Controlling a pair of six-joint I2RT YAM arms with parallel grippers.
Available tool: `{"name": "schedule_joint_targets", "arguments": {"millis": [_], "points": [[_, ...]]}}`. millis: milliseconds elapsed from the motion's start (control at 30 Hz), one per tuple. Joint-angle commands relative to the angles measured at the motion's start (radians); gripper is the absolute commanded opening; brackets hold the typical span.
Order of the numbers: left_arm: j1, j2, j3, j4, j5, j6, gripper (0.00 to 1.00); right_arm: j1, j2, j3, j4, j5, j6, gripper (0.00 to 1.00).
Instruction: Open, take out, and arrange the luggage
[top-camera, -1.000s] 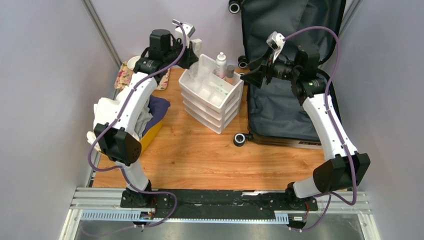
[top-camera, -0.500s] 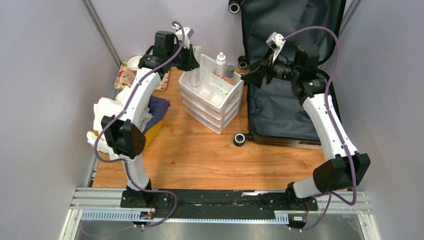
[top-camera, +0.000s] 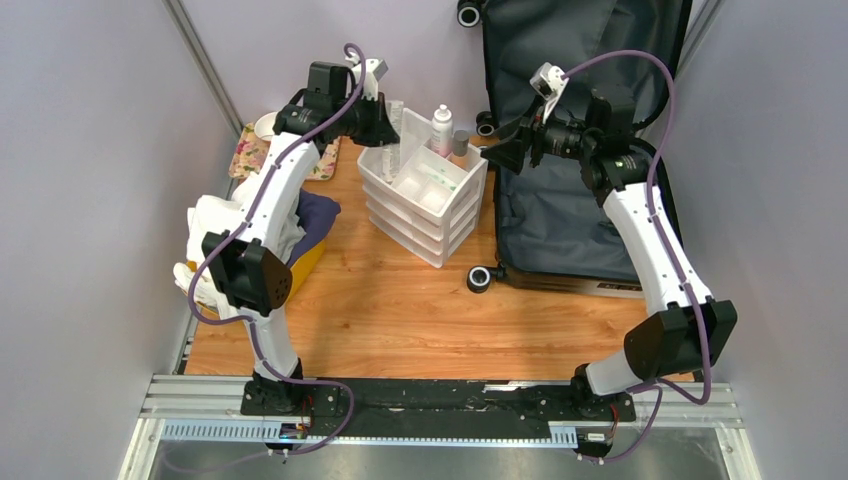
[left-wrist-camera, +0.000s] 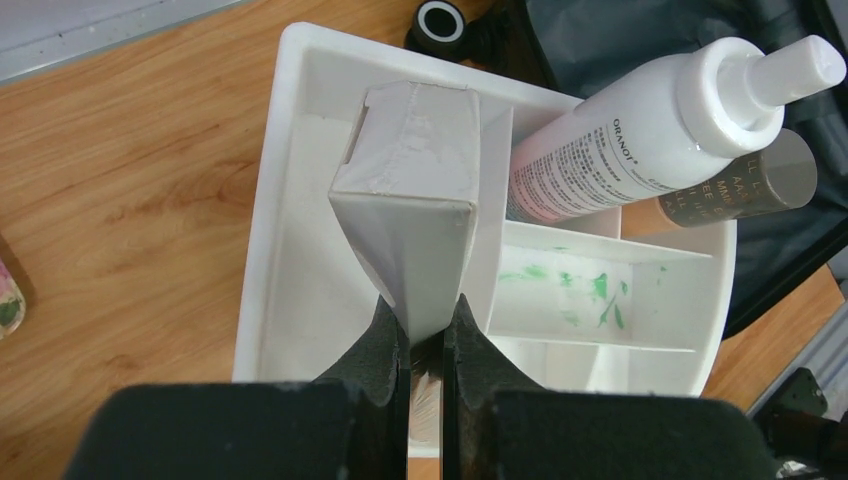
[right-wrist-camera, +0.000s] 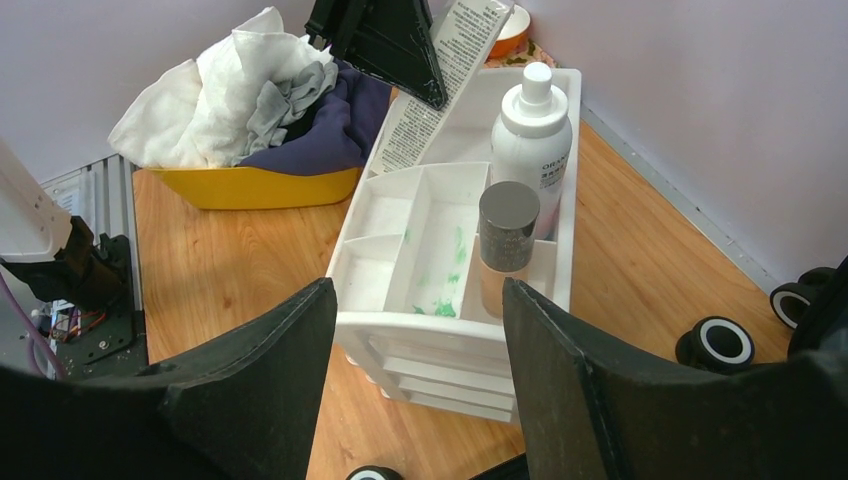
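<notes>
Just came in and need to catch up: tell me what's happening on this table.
The left hand is shut on a white carton, angling it down into the long side compartment of the white drawer organizer. A white spray bottle and a grey-capped bottle already stand in its top tray. The right hand hovers open beside the organizer, holding nothing. The luggage lies open on the right, dark lining showing.

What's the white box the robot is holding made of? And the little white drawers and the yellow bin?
The white box in the left gripper looks like thin matte cardboard: folded flaps, creased edges. The drawer organizer looks like smooth, slightly glossy plastic with moulded dividers. The yellow bin is probably plastic too: smooth, evenly coloured wall.
</notes>
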Motion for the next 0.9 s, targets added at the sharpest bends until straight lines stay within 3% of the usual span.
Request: {"name": "schedule_joint_targets", "arguments": {"millis": [0,33,67,100,200,567,667,800,867], "points": [[0.002,0.013,0.036,-0.051,0.041,0.029,0.07,0.002,0.011,0.045,-0.008,-0.002,-0.013,0.66],[0.002,0.016,0.033,-0.049,0.049,0.028,0.26,0.002,0.016,0.051,-0.009,-0.002,-0.013,0.66],[0.002,0.019,0.031,-0.044,0.051,0.029,0.35,0.002,0.016,0.052,-0.013,0.000,-0.014,0.66],[0.002,0.021,0.030,-0.043,0.049,0.029,0.54,0.001,0.019,0.055,-0.017,0.001,-0.019,0.66],[0.002,0.021,0.034,-0.034,0.025,0.032,0.76,0.002,0.018,0.064,-0.034,0.007,-0.031,0.66],[0.027,-0.034,0.007,0.090,0.009,0.035,0.80,-0.079,0.068,0.110,-0.091,0.084,0.010,0.68],[0.028,-0.080,-0.030,0.179,-0.001,0.051,0.80,-0.160,0.117,0.175,-0.202,0.115,0.019,0.68],[0.034,-0.134,-0.080,0.287,-0.050,0.072,0.82,-0.269,0.174,0.235,-0.541,0.231,-0.138,0.68],[0.036,-0.155,-0.105,0.330,-0.081,0.086,0.83,-0.327,0.194,0.233,-0.665,0.297,-0.296,0.68]]}}
